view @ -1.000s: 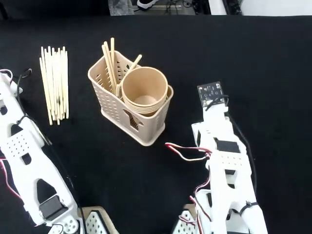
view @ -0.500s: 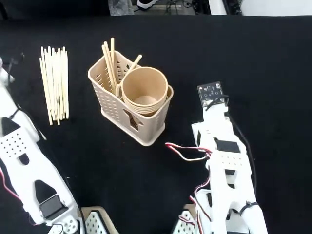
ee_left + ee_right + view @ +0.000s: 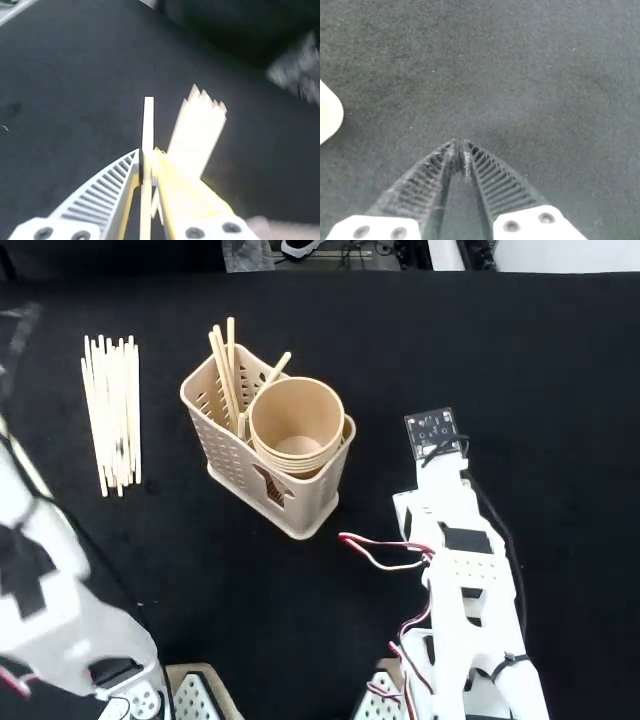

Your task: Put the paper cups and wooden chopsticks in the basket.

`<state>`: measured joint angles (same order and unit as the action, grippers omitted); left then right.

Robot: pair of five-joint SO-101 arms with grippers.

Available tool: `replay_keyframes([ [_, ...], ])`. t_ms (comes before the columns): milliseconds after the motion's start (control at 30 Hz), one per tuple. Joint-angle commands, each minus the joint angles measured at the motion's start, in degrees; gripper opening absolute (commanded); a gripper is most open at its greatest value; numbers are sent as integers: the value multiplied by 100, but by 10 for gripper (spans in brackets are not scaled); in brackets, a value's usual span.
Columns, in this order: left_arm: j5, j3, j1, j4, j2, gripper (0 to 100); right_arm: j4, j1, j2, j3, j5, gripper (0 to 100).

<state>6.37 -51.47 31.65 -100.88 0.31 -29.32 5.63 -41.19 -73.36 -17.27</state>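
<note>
A beige slotted basket (image 3: 238, 462) stands mid-table in the high view. It holds stacked paper cups (image 3: 297, 425) and a few wooden chopsticks (image 3: 225, 360) standing upright. A loose pile of chopsticks (image 3: 112, 418) lies to its left. My left gripper (image 3: 149, 156) is shut on one chopstick (image 3: 148, 122), held above the black table with the pile (image 3: 198, 131) just beyond it. The left arm (image 3: 40, 585) is a blur at the table's left edge. My right gripper (image 3: 458, 150) is shut on nothing, low over bare black cloth, and its arm (image 3: 458, 570) lies right of the basket.
The table is covered in black cloth (image 3: 500, 360). A pale rounded object (image 3: 327, 117) shows at the edge of the right wrist view. Red and white wires (image 3: 380, 552) loop off the right arm toward the basket.
The left arm has risen from beside the loose pile and now blurs larger at the left edge. The right arm, basket and pile have not moved.
</note>
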Motion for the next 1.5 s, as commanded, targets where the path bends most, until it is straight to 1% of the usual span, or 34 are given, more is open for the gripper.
replay_keyframes([
  [0,-246,2114,-743,281,-2101,29,114,79,-145,48,-35,13],
  [167,-501,4330,-1745,1345,-4422,29,114,79,-145,48,-35,13],
  [233,-642,5209,-2035,1934,-5363,29,114,79,-145,40,-35,13],
  [300,-809,6202,-2299,2716,-6312,29,114,79,-145,40,-35,13],
  [400,-879,7811,-2580,4281,-7745,29,114,79,-145,40,-35,13],
  [533,-844,9956,-2958,6840,-9503,29,114,79,-145,40,-35,13],
  [600,-844,10800,-3073,8114,-10233,29,114,79,-145,40,-35,13],
  [633,-844,11116,-3116,8615,-10488,29,114,79,-145,40,-35,13],
  [667,-844,11284,-3125,8949,-10558,29,114,79,-145,40,-35,13],
  [700,-835,11248,-3125,9090,-10470,29,114,79,-145,40,-35,13],
  [800,-756,10835,-3134,9099,-9987,29,114,79,-145,40,-35,13],
  [900,-264,10316,-3134,9257,-9371,29,123,79,-145,40,-35,13],
  [1000,114,9895,-3134,9495,-8440,29,123,79,-145,40,-35,13],
  [1067,167,9525,-3134,9662,-7666,29,123,79,-145,40,-35,13],
  [1233,185,8514,-3143,9679,-5837,29,123,79,-145,48,-35,13],
  [1333,334,8066,-3231,9670,-5064,29,123,79,-145,48,-35,13],
  [1467,554,8075,-3310,9670,-4475,29,123,88,-145,48,-35,13],
])
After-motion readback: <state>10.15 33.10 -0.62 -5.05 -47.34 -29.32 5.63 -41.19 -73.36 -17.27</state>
